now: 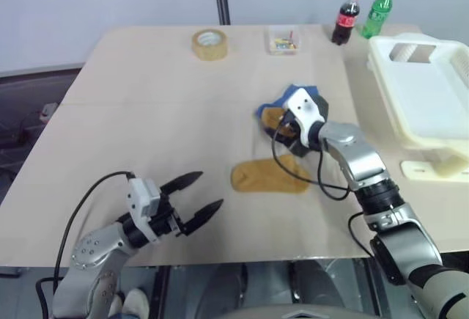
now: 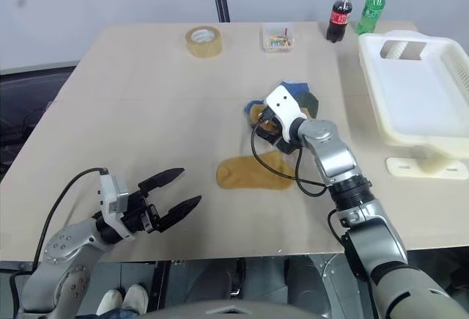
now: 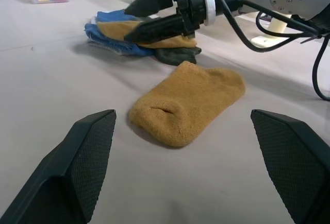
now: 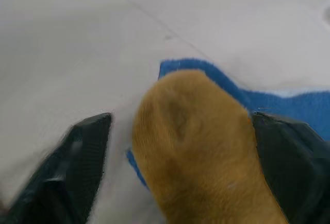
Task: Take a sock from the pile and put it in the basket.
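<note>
Tan table (image 1: 146,114), right gripper (image 3: 149,15) straddling sock (image 4: 201,141)

A mustard-yellow sock (image 1: 268,175) lies plain on the pale beige table (image 1: 146,114), the pile (image 3: 139,36) mixes blue, mustard and dark grey-green, and the basket (image 2: 410,92) is cream-white.
</note>
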`<state>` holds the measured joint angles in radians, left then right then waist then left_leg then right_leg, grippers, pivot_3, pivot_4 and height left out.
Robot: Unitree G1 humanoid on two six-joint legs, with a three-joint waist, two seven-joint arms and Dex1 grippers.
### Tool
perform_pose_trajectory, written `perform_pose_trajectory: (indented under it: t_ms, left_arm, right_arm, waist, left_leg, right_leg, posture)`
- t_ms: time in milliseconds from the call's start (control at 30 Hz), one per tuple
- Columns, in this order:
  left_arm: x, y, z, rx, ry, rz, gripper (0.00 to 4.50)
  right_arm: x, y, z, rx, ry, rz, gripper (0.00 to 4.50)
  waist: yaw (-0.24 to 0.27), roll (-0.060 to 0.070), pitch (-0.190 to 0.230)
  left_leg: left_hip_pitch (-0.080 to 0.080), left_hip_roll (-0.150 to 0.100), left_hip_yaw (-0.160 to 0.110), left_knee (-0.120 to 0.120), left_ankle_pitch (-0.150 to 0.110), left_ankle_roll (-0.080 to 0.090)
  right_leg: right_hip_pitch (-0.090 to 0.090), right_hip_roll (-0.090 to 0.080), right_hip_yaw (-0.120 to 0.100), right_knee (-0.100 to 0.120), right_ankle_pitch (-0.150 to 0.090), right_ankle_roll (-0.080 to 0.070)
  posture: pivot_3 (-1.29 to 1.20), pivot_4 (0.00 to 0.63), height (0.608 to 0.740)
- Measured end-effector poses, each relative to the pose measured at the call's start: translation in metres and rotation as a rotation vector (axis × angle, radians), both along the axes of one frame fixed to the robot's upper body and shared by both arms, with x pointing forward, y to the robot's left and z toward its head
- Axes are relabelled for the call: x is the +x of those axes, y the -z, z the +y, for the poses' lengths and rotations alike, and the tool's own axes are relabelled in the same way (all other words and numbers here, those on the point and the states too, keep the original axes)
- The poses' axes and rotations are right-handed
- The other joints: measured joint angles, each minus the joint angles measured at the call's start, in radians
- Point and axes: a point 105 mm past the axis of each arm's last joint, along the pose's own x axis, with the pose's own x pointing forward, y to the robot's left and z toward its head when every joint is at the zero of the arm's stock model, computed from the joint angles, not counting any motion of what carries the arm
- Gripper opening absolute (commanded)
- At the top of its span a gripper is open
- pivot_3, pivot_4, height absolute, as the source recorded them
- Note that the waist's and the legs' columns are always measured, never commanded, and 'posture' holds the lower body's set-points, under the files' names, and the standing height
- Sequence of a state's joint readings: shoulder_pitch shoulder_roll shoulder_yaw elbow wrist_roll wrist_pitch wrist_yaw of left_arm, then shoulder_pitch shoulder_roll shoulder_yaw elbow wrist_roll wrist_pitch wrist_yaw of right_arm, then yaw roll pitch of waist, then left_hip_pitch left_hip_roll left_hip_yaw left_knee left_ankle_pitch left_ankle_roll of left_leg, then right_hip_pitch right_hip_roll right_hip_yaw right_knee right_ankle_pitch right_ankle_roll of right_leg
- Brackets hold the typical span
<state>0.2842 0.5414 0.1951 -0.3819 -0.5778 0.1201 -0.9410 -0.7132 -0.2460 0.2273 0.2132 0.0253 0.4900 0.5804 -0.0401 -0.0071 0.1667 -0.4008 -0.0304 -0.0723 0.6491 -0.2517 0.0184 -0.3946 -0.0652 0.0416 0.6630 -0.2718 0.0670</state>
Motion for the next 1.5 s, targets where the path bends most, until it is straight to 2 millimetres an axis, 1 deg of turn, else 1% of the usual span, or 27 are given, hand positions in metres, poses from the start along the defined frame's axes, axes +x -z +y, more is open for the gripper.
perform_pose_trajectory:
  t_ms: [33, 67, 167, 200, 267, 600, 667, 767, 900, 1033, 1067, 1133, 1233, 1267, 1333, 1367, 1400, 1433, 1500]
  left_arm:
    - [0.0, 0.0, 0.0, 0.0, -0.001, 0.0, 4.5]
    - [0.0, 0.0, 0.0, 0.001, -0.002, 0.0, 4.5]
    - [0.0, 0.0, 0.0, 0.004, -0.006, 0.0, 4.5]
    - [0.001, 0.0, 0.0, 0.004, -0.007, 0.0, 4.5]
    - [0.0, 0.001, 0.001, 0.005, -0.01, 0.003, 4.5]
    - [-0.001, 0.002, 0.001, 0.005, -0.014, 0.01, 4.5]
    - [-0.001, 0.002, 0.001, 0.005, -0.014, 0.01, 4.5]
    - [-0.001, 0.002, 0.001, 0.006, -0.013, 0.009, 4.5]
    - [-0.001, 0.002, 0.001, 0.006, -0.013, 0.008, 4.5]
    - [0.0, 0.002, 0.001, 0.007, -0.011, 0.006, 4.5]
    - [0.0, 0.001, 0.001, 0.008, -0.011, 0.006, 4.5]
    - [0.0, 0.001, 0.001, 0.009, -0.01, 0.003, 4.5]
    - [0.001, 0.0, 0.001, 0.011, -0.007, -0.001, 4.5]
    - [0.001, 0.0, 0.001, 0.012, -0.007, 0.0, 4.5]
    - [0.0, 0.0, 0.001, 0.012, -0.009, 0.001, 4.5]
    - [0.0, 0.001, 0.002, 0.012, -0.01, 0.003, 4.5]
    - [0.0, 0.001, 0.002, 0.012, -0.016, 0.006, 4.5]
    - [0.0, 0.002, 0.003, 0.012, -0.02, 0.007, 4.5]
    - [0.002, 0.002, 0.006, 0.016, -0.06, 0.009, 4.5]
  right_arm:
    - [0.0, 0.001, 0.0, 0.0, 0.001, 0.003, 3.14]
    - [0.0, 0.001, 0.0, -0.001, 0.002, 0.003, 2.88]
    - [0.001, 0.003, 0.003, 0.003, -0.003, 0.003, 1.34]
    - [0.0, 0.004, 0.004, 0.004, -0.004, 0.005, 0.95]
    - [0.0, 0.003, 0.005, 0.007, -0.007, 0.004, 0.03]
    - [-0.001, 0.002, 0.006, 0.012, -0.016, -0.002, 0.03]
    - [-0.004, -0.003, 0.009, 0.023, -0.036, -0.009, 0.03]
    - [-0.015, -0.012, 0.018, 0.051, -0.106, -0.013, 0.03]
    - [-0.039, -0.015, 0.04, 0.063, -0.232, 0.025, 0.03]
    - [-0.055, -0.004, 0.066, 0.05, -0.315, 0.074, 0.03]
    - [-0.06, -0.001, 0.077, 0.052, -0.337, 0.088, 0.03]
    - [-0.065, 0.002, 0.09, 0.059, -0.354, 0.096, 0.03]
    - [-0.068, 0.013, 0.114, 0.053, -0.359, 0.111, 0.93]
    - [-0.07, 0.014, 0.118, 0.057, -0.364, 0.114, 1.41]
    - [-0.074, 0.009, 0.129, 0.086, -0.379, 0.113, 2.44]
    - [-0.076, 0.007, 0.132, 0.097, -0.384, 0.11, 2.81]
    - [-0.077, 0.002, 0.133, 0.109, -0.392, 0.101, 3.31]
    - [-0.078, 0.0, 0.132, 0.113, -0.393, 0.095, 3.68]
    - [-0.072, -0.012, 0.114, 0.125, -0.372, 0.069, 3.68]
  waist:
    - [0.0, 0.0, 0.0]
    - [0.0, 0.0, 0.0]
    - [0.0, 0.0, 0.0]
    - [0.0, 0.0, 0.0]
    - [0.0, 0.0, 0.0]
    - [0.0, 0.0, 0.0]
    - [0.0, 0.0, 0.0]
    - [0.0, 0.0, 0.0]
    - [-0.001, 0.0, 0.0]
    - [-0.001, 0.0, 0.0]
    - [-0.001, 0.0, 0.0]
    - [-0.002, 0.0, 0.0]
    - [-0.002, 0.0, 0.0]
    - [-0.002, 0.0, 0.0]
    - [-0.001, 0.0, 0.0]
    - [-0.001, 0.0, 0.0]
    - [-0.001, 0.0, 0.0]
    - [0.0, 0.0, 0.0]
    - [0.003, 0.0, 0.0]
  left_leg:
    - [0.0, 0.0, 0.0, 0.0, 0.0, 0.0]
    - [0.0, 0.0, 0.0, 0.0, 0.0, 0.0]
    - [0.0, 0.0, 0.0, 0.0, 0.0, 0.0]
    - [0.0, 0.0, 0.0, 0.0, 0.0, 0.0]
    - [0.0, 0.0, 0.0, 0.0, 0.0, 0.0]
    - [0.0, 0.0, 0.0, 0.0, 0.0, 0.0]
    - [0.0, 0.0, 0.0, 0.0, 0.0, 0.0]
    - [0.0, 0.0, 0.0, 0.0, 0.0, 0.0]
    - [0.0, 0.0, 0.0, 0.0, 0.0, 0.0]
    - [0.001, 0.0, 0.0, 0.0, 0.0, 0.0]
    - [0.001, 0.0, 0.0, 0.0, 0.0, 0.0]
    - [0.001, 0.0, 0.0, 0.0, 0.0, 0.0]
    - [0.001, 0.0, -0.001, 0.0, 0.0, 0.0]
    - [0.001, 0.0, -0.001, 0.0, 0.0, 0.0]
    - [0.001, 0.0, -0.001, 0.0, 0.0, 0.0]
    - [0.001, 0.0, -0.001, 0.0, 0.0, 0.0]
    - [0.001, 0.0, -0.001, 0.0, 0.0, 0.0]
    - [0.001, 0.0, -0.001, 0.0, 0.0, 0.0]
    - [0.001, -0.001, -0.002, 0.0, 0.0, 0.0]
  right_leg:
    - [0.0, 0.0, 0.0, 0.0, 0.0, 0.0]
    - [0.0, 0.0, 0.0, 0.0, 0.0, 0.0]
    - [0.0, 0.0, 0.0, 0.0, 0.0, 0.0]
    - [0.0, 0.0, 0.0, 0.0, 0.0, 0.0]
    - [0.0, 0.0, 0.0, 0.0, 0.0, 0.0]
    - [0.0, 0.0, 0.0, 0.0, 0.0, 0.0]
    - [0.0, 0.0, 0.0, 0.0, 0.0, 0.0]
    - [0.0, 0.0, 0.0, 0.0, 0.0, 0.0]
    - [0.0, -0.001, 0.0, 0.0, 0.0, 0.0]
    - [0.0, -0.001, 0.0, 0.0, 0.0, 0.0]
    - [-0.001, -0.002, 0.0, 0.0, 0.0, 0.0]
    - [-0.001, -0.001, 0.0, 0.0, 0.0, 0.0]
    - [-0.001, -0.001, 0.0, 0.0, 0.0, 0.0]
    - [-0.001, -0.001, 0.0, 0.0, 0.0, 0.0]
    - [-0.001, -0.001, 0.0, 0.0, 0.0, 0.0]
    - [-0.001, -0.001, 0.0, 0.0, 0.0, 0.0]
    - [-0.001, -0.001, 0.0, 0.0, 0.0, 0.0]
    - [-0.001, -0.001, -0.001, 0.0, 0.0, 0.0]
    - [0.0, -0.002, -0.001, 0.0, 0.0, 0.0]
  posture:
    - [0.0, 0.15, 0.738]
    - [0.0, 0.15, 0.738]
    - [0.0, 0.15, 0.738]
    - [0.0, 0.15, 0.738]
    - [0.0, 0.15, 0.738]
    - [0.0, 0.15, 0.738]
    - [0.0, 0.15, 0.738]
    - [0.0, 0.15, 0.738]
    - [0.0, 0.15, 0.738]
    - [0.0, 0.15, 0.738]
    - [0.0, 0.15, 0.738]
    - [0.0, 0.15, 0.738]
    - [0.0, 0.15, 0.738]
    - [0.0, 0.15, 0.738]
    - [0.0, 0.15, 0.738]
    - [0.0, 0.15, 0.738]
    - [0.0, 0.15, 0.738]
    - [0.0, 0.15, 0.738]
    - [0.0, 0.15, 0.738]
